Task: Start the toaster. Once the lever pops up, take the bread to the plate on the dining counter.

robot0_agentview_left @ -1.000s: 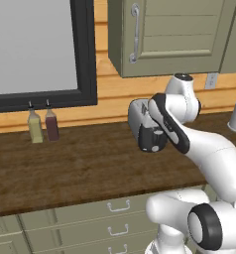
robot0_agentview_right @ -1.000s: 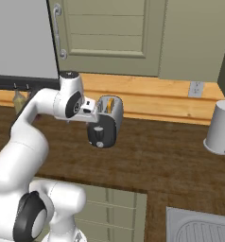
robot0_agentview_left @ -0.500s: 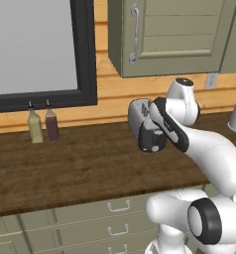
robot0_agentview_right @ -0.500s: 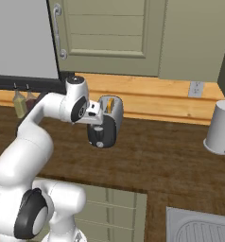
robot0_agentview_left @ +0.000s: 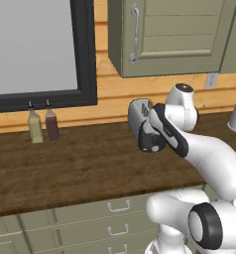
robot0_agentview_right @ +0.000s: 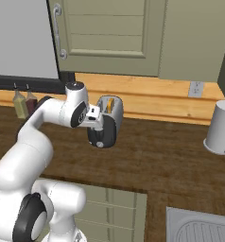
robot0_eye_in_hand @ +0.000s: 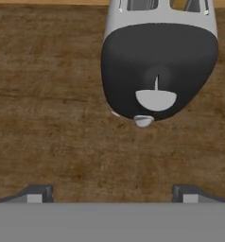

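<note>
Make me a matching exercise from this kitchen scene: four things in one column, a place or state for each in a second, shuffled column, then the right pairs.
Things:
1. rounded silver-white toaster with a black end panel
2. pale tan-yellow bread slice
3. two small bottles, one yellowish and one dark red
4. robot's two-finger pincer

Places or states:
A. standing below the black-framed window
B. open, short of the toaster's end panel
C. sitting in a toaster slot
D. on the dark wood worktop, near the wooden back wall

Pairs: 1-D, 2-C, 3-A, 4-B
</note>
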